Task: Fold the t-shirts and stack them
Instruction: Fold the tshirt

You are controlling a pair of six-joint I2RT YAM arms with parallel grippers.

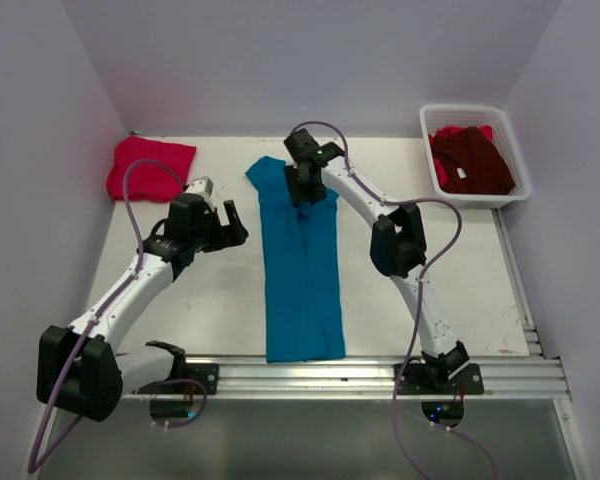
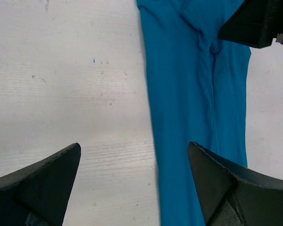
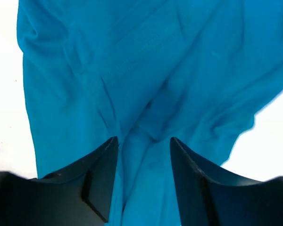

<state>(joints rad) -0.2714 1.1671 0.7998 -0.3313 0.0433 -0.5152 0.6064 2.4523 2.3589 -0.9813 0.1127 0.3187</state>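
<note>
No legible text or labels

White table (image 1: 220, 320), flat, matte. Left wrist view: tabletop (image 2: 61, 70) shows faint streaks and a few dark specks (image 2: 94, 60).

Aluminium rail (image 1: 310, 375) along the near edge, grooved, spanning the full width. Second, narrower rail (image 1: 520, 290) up the table's right edge.

White plastic mesh basket (image 1: 430, 150) at the far right corner, upright, rectangular, close to the right wall (image 1: 580, 200).

Pale walls on three sides: back (image 1: 310, 60), left (image 1: 30, 180), right. All plain.
</note>
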